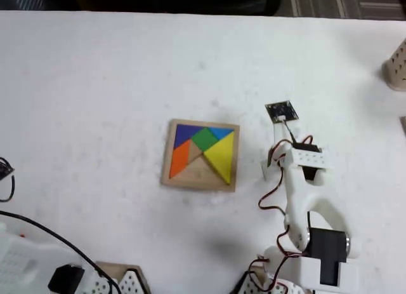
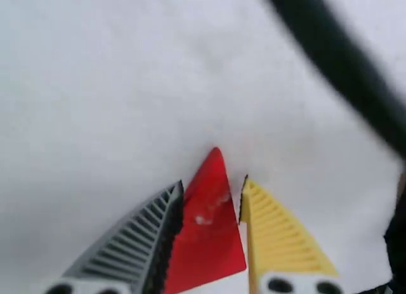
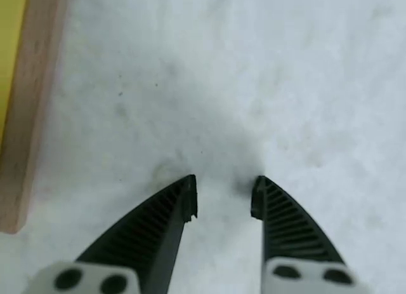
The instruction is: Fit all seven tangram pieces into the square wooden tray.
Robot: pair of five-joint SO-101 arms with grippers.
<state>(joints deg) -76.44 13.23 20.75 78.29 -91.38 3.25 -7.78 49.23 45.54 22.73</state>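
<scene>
1. I am gripping the red triangle (image 2: 206,230) in the left hand (image 2: 212,185). The grey and yellow fingers are pressing on its two slanting edges, and its point is sticking out ahead of them above the bare bench (image 1: 95,84). I judge an edge grip is leaving the flat face free to drop into a gap.
2. The tray (image 1: 199,187) is lying flat in the middle of the high view.
   - The blue piece (image 1: 184,134), green piece (image 1: 204,139) and pale blue piece (image 1: 222,133) are sitting along its upper side.
   - The orange piece (image 1: 180,159) is at its left and the yellow piece (image 1: 221,155) at its right.
3. A patch of bare wood (image 1: 202,170) is showing in the lower middle of the tray. I am reading that as the space left to fill, probably where the red triangle is going.
4. The right hand (image 3: 223,186) is hanging low over the bench just beside the tray's rim (image 3: 32,116), next to the yellow piece (image 3: 9,53). Its fingers are parted and holding nothing. I judge it is waiting there to steady the tray or nudge a piece.
5. That is five pieces seated and one in hand; I cannot tell where the seventh is.
</scene>
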